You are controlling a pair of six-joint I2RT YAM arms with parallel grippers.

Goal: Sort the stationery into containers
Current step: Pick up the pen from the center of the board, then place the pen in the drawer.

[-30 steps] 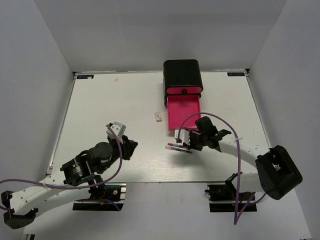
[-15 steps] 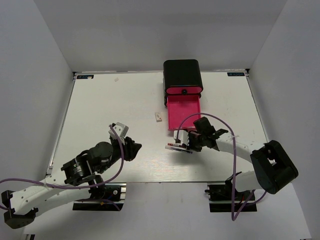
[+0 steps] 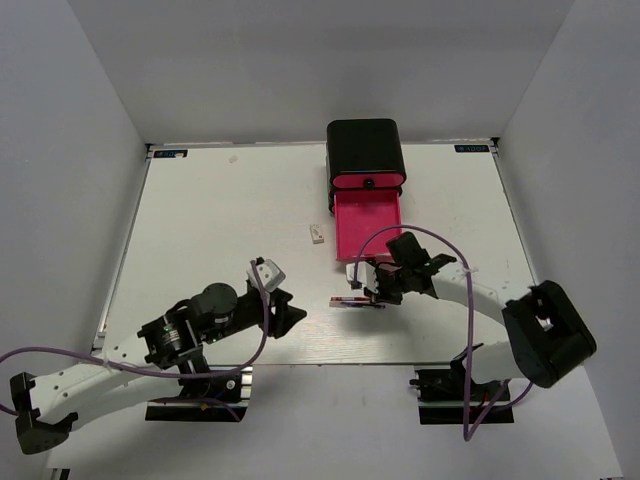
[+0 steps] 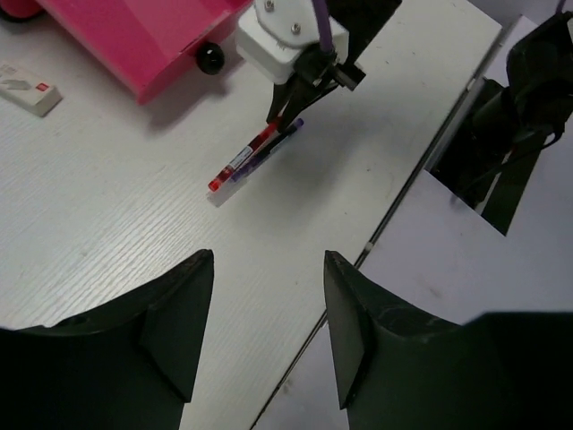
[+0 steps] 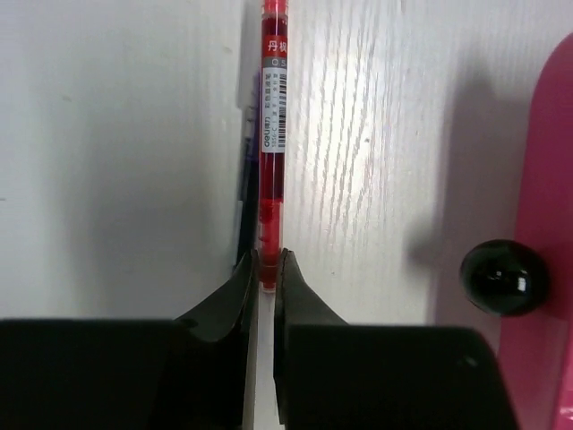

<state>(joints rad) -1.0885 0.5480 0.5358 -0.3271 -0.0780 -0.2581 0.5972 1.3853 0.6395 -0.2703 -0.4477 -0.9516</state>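
Red pen (image 5: 271, 152): thin, stiff, light, slick plastic barrel with a white label. It lies flat on the table (image 3: 220, 200), centre-right in the top view, just below the open pink drawer (image 3: 368, 225), with a dark pen (image 5: 250, 193) touching alongside. Right end effector (image 5: 267, 262) pinches its near end; it will likely pivot there, mid-barrel hold safer. Left end effector (image 4: 267, 296) spread, empty, lower centre.

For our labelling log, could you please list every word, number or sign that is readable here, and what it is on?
On the red pen: a white label with "deli", a barcode and Chinese characters, mostly too blurred to quote.
On the eraser: a small red mark, unreadable.
On the blue corner stickers: too small to read.
Nothing else can be quoted with confidence.
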